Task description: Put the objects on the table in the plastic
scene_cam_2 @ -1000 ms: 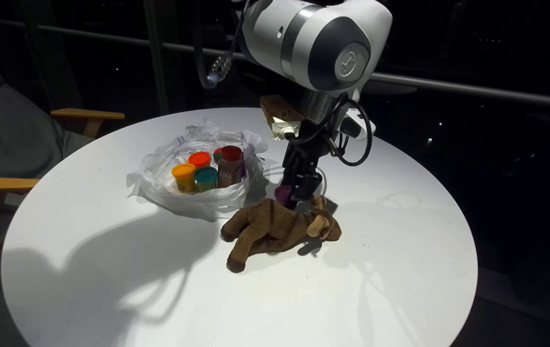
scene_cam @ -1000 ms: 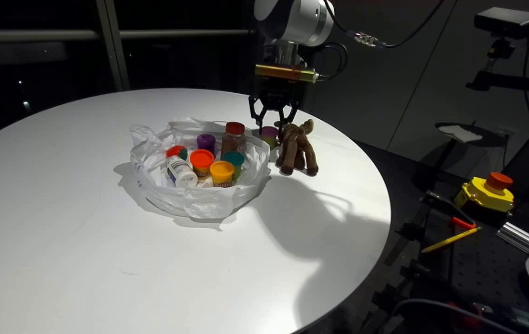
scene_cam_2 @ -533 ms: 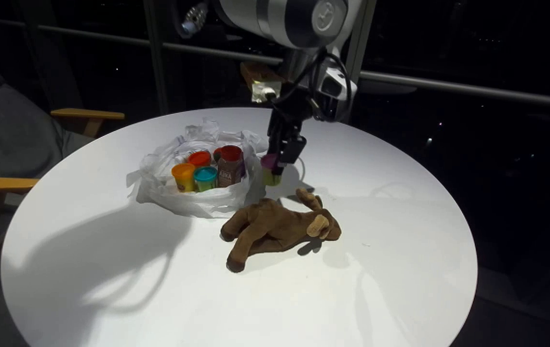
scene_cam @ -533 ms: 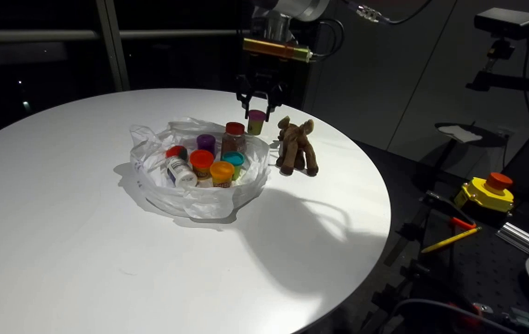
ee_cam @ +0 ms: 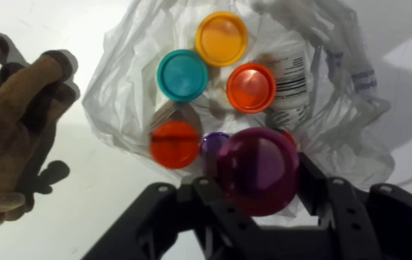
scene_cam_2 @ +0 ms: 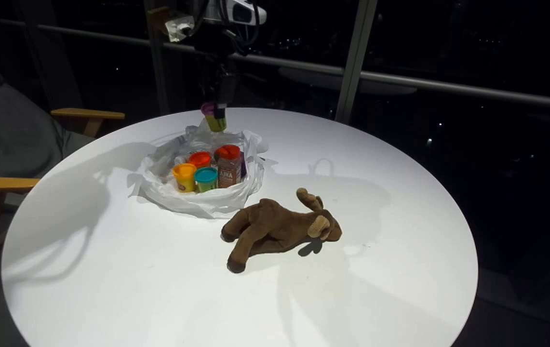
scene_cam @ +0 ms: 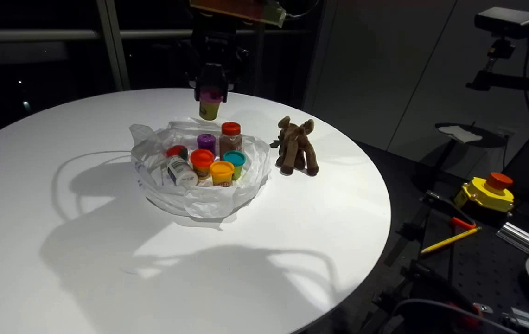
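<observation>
My gripper [scene_cam: 211, 95] is shut on a small yellow-green tub with a magenta lid [scene_cam: 209, 110]. It holds the tub in the air above the far side of the open white plastic bag [scene_cam: 208, 204]. In the wrist view the magenta lid [ee_cam: 258, 173] sits between both fingers. The bag holds an orange-lidded tub [scene_cam: 202, 160], a yellow-lidded tub [scene_cam: 222, 171], a teal-lidded tub [scene_cam: 234, 160], a red-capped jar [scene_cam: 231, 139], a purple item [scene_cam: 207, 141], a white bottle [scene_cam: 182, 171] and a red-and-green item [scene_cam: 177, 152]. A brown plush moose [scene_cam_2: 279, 224] lies on the table beside the bag.
The round white table [scene_cam_2: 255, 299] carries the bag and the moose. The red-capped jar [scene_cam_2: 229, 166] stands taller than the other things in the bag. An armchair [scene_cam_2: 9, 120] is by the table. A side stand with a yellow-and-red button box [scene_cam: 486, 195] is beyond the edge.
The gripper has lifted the magenta-lidded tub off the table from beside the moose and carried it over the bag's far side. The moose and bag have stayed in place.
</observation>
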